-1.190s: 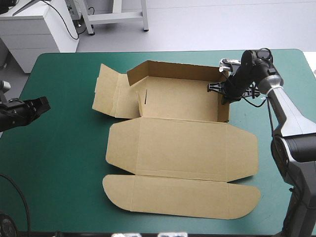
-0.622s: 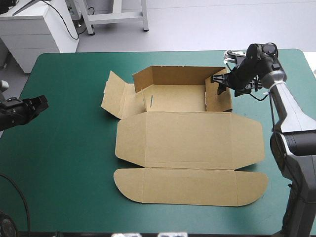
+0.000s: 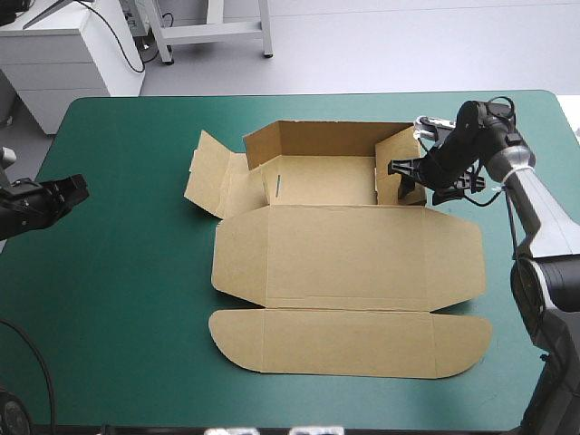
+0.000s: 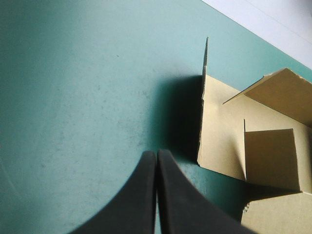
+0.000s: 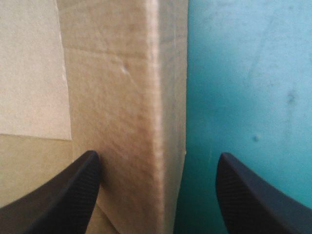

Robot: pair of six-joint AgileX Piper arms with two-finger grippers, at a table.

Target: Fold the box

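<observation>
**A:** While the right gripper [image 5: 157, 161] stands with its black fingers spread wide, what sits between them?

**B:** The upright end wall [image 3: 399, 163] of the brown box [image 3: 326, 181]; board fills one side of the gap and the teal-green cover [image 3: 118, 299] the other; it straddles the wall's edge, and I judge it is not pinching it.

**A:** And the left gripper [image 4: 157, 156]?

**B:** Its fingers are pressed together into one point, holding nothing; the box's other end lies ahead of it, well apart; the side flaps [image 3: 210, 177] there are only half raised.

**A:** How far along, then?

**B:** Somewhere in the first half, I'd say; the rear wall [image 3: 326, 139] is up, and so is the end wall at the right gripper; the flaps ahead of the left gripper lean loose and untucked; the wide lid panel [image 3: 349, 258] and its rounded front flap [image 3: 349, 343] lie flat in front of the box, on the robot's side.

**A:** What is left?

**B:** Probably raising and tucking the end ahead of the left gripper; then locking the walls so the tray holds its shape.
</observation>
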